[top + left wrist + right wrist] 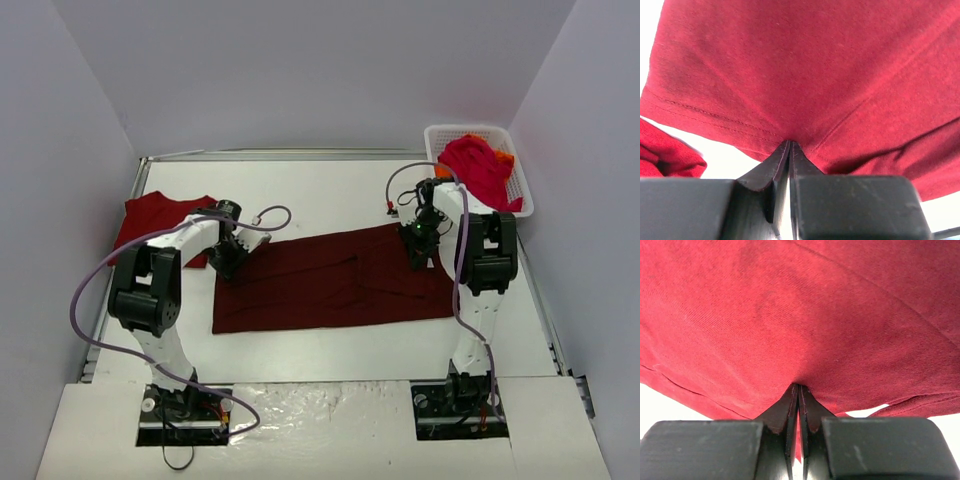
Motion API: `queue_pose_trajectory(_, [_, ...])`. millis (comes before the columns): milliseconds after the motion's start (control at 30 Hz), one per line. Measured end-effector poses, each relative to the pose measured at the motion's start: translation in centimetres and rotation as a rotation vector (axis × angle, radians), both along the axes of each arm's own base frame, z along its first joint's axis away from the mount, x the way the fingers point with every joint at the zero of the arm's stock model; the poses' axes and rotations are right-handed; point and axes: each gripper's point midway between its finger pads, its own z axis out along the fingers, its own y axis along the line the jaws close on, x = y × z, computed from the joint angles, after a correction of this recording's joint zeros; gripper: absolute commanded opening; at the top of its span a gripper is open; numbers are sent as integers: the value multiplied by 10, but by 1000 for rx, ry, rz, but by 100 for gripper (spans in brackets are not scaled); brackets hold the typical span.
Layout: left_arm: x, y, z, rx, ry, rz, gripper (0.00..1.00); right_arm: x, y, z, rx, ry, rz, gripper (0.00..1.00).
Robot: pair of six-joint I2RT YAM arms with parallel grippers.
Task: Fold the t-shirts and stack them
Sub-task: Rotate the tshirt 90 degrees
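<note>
Maroon t-shirt (pixel 330 285) lies spread at frame centre on the counter (pixel 330 195). Left claw (pixel 228 260) is closed on its upper left corner, right claw (pixel 420 248) on its upper right edge. Both ends are best lifted together, level and taut, toward the near hem. Folded red shirt (pixel 150 215) lies close at left and could be snagged; white basket (pixel 522 190) is set apart at upper right

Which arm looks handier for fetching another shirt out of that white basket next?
Right. The right pincer grips the maroon shirt at the end nearer the basket; the left pincer holds the opposite end. It would likely need to let go first.
</note>
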Motion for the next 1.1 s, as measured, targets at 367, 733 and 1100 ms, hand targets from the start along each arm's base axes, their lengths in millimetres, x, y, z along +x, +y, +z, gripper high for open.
queue_pose_trajectory(367, [-17, 3, 11, 10, 15, -6, 2, 38, 8, 1, 18, 15, -27, 0])
queue_pose_trajectory(733, [-33, -17, 13, 34, 44, -80, 2, 114, 30, 3, 43, -147, -12, 0])
queue_pose_trajectory(1100, [-34, -17, 20, 29, 31, -52, 2, 176, 59, 5, 20, -337, 46, 0])
